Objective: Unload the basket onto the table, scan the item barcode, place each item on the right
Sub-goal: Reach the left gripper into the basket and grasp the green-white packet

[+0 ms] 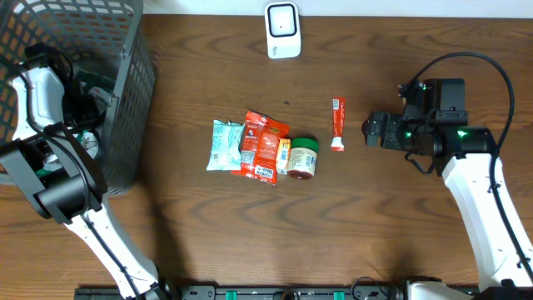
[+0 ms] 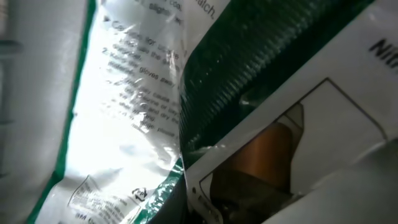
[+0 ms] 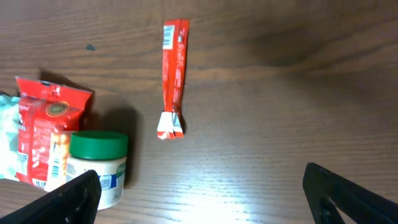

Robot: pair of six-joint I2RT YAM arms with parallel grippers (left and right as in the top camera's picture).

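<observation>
My left pincer (image 1: 87,125) sits closed inside the grey basket (image 1: 125,75), close against a white-and-green packet (image 2: 124,124) I cannot confirm it grips, while my right pincer (image 3: 202,177) hangs wide open, empty, over the desk (image 1: 400,242) near a red sachet (image 3: 173,78).

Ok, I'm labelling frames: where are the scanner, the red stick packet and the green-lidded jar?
scanner (image 1: 282,31), overhead view, middle of its white face.
red stick packet (image 3: 175,78), right wrist view, mid-length.
green-lidded jar (image 1: 302,160), overhead view, label below the lid.
</observation>
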